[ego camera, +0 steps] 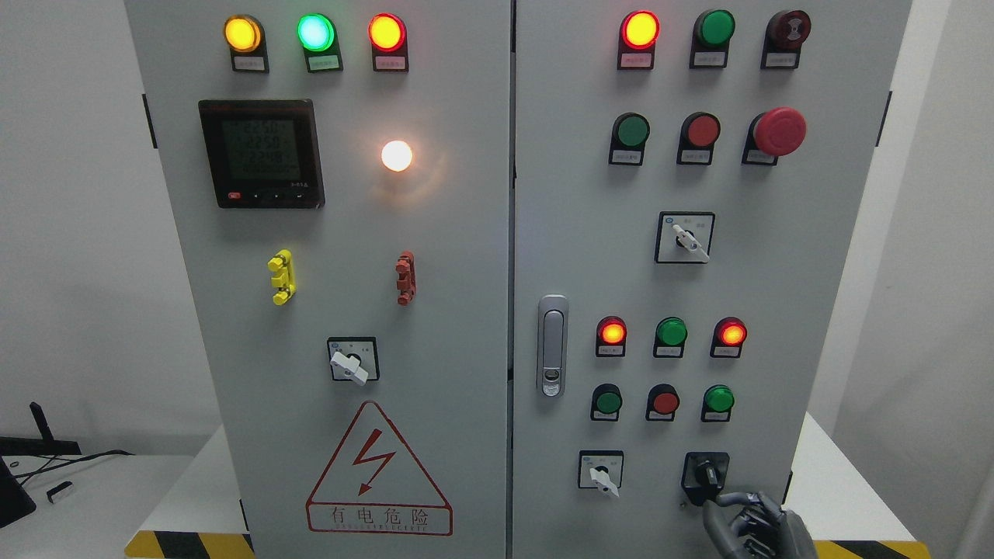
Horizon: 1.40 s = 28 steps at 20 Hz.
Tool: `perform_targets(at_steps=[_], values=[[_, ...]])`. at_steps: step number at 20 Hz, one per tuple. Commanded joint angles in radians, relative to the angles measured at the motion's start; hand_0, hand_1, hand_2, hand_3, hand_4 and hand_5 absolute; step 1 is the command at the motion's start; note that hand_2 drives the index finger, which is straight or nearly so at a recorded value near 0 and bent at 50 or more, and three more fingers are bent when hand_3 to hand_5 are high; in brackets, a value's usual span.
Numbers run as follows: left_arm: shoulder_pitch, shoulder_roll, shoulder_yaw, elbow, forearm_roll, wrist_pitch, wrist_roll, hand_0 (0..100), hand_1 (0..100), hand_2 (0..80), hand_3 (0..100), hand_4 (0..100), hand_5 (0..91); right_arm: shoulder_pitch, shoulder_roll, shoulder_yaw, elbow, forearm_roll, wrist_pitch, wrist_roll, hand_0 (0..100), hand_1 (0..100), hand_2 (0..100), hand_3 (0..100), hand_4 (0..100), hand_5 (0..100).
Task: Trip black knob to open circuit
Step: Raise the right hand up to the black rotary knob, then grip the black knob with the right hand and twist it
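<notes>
Right robot hand [749, 524] curled just below black knob [705, 471].

Even, bright indoor light falls flat on the grey cabinet [435, 233], with only soft shadows under its switches and lamps. The white lamp [397, 155] is blown out and throws a warm halo on the panel. The lit red and yellow lamps bloom slightly. The meter screen [260, 150] reads dim and smeared. Focus is sharp overall, and the cabinet sides lean inward toward the bottom.
</notes>
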Motion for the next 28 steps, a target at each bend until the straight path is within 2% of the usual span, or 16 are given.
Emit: perform_targets(at_steps=[1, 9, 17, 28], values=[[0.000, 0.001, 0.000, 0.000, -0.031, -0.001, 0.001, 12, 39, 0.0, 0, 0, 0.0, -0.003, 0.012, 0.013, 0.004, 0.001, 0.001, 0.001, 38, 74, 49, 87, 79, 80], [0.000, 0.001, 0.000, 0.000, -0.031, -0.001, 0.001, 12, 39, 0.0, 0, 0, 0.0, -0.018, 0.014, 0.014, 0.001, 0.001, 0.002, 0.001, 39, 74, 49, 87, 78, 80], [0.000, 0.001, 0.000, 0.000, -0.031, -0.001, 0.001, 12, 39, 0.0, 0, 0, 0.0, -0.007, 0.026, 0.057, -0.004, 0.001, 0.002, -0.010, 40, 73, 48, 87, 78, 80], [0.000, -0.001, 0.000, 0.000, -0.031, -0.001, 0.001, 12, 39, 0.0, 0, 0, 0.0, -0.015, 0.035, 0.059, 0.001, -0.005, 0.005, -0.011, 40, 73, 48, 87, 78, 80]])
